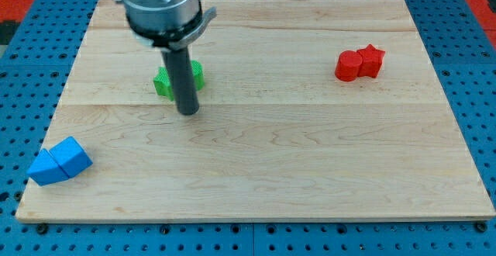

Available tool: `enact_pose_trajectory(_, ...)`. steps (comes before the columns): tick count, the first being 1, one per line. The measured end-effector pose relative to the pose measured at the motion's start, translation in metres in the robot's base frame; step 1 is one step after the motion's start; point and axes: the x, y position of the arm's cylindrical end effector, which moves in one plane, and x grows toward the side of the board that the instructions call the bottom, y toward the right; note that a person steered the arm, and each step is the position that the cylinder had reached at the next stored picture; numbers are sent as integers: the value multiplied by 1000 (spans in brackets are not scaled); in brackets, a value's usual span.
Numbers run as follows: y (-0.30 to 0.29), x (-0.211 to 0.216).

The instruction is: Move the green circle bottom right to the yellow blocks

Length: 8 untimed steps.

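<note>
- Green blocks [180,80]: upper left of table [310,163], partly behind rod; circle indistinguishable.
- My tip [187,112]: just below their lower edge; no hand, grips nothing.
- Yellow blocks: not visible.
- Progress: move barely begun, by appearance.

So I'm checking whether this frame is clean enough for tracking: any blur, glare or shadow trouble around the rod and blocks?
Camera view: lighting is even and soft, no glare on the wooden board; my tip is sharp, at the bottom edge of the green blocks, which the rod partly hides; red blocks and blue blocks are crisp with faint shadows; no yellow blocks are visible.
</note>
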Motion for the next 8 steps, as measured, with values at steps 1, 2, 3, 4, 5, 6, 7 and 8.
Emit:
enact_pose_trajectory(1,14,-54)
enact_pose_trajectory(2,13,-109)
enact_pose_trajectory(3,14,-146)
enact_pose_trajectory(4,-13,-182)
enact_pose_trajectory(5,-8,-213)
enact_pose_trajectory(6,-65,-222)
enact_pose_trajectory(7,-93,-216)
enact_pose_trajectory(8,-14,-212)
